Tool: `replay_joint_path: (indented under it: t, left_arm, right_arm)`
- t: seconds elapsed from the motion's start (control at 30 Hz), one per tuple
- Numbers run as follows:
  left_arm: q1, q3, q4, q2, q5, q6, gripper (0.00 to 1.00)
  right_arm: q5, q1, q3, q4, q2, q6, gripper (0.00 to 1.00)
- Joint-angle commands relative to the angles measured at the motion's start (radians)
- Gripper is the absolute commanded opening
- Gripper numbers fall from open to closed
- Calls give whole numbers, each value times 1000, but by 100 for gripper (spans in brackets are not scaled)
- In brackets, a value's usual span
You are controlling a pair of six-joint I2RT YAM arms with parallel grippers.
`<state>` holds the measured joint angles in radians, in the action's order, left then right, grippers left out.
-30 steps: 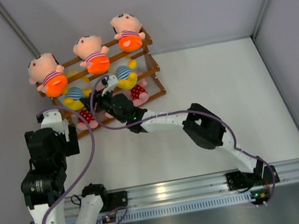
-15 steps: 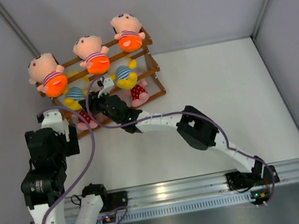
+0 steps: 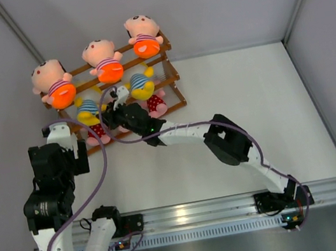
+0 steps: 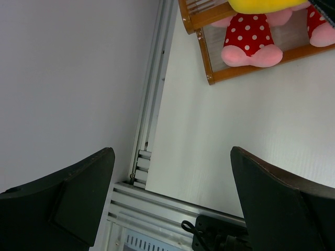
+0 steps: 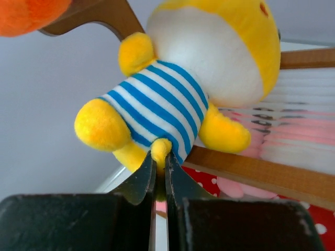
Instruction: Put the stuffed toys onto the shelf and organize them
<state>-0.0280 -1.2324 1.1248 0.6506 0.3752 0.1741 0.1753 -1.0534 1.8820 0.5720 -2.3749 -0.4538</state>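
Note:
The shelf (image 3: 172,72) stands at the back left with the stuffed toys on it. Three peach-faced toys (image 3: 103,60) in orange shorts sit on the top tier. Two yellow striped toys fill the middle tier, and pink polka-dot toys (image 3: 156,105) the bottom one. My right gripper (image 5: 159,157) is shut on a small yellow foot of the left yellow toy (image 5: 178,89) (image 3: 88,108), which rests on a wooden rail (image 5: 261,172). My left gripper (image 4: 171,154) hangs open and empty near the shelf's left front corner (image 4: 207,57), below a pink toy (image 4: 250,39).
A grey wall with an aluminium corner post (image 4: 154,83) runs close along my left arm. The metal base rail (image 3: 220,207) crosses the near edge. White tabletop (image 3: 248,105) stretches to the right of the shelf.
My right gripper has closed from part-open onto the yellow toy's foot, after moving down slightly at the shelf front. The left arm has not moved.

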Motion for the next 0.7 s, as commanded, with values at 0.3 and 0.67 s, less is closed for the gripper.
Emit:
replay_joint_path:
  t: [0.3,0.67]
  left_arm:
    - [0,1,-45,-5,4,5,98]
    - [0,30,-46,-14,11,19,98]
  right_arm:
    - [-181,58,46,-185,121,185,18]
    - [-189,32,-136,-198,308,214,99]
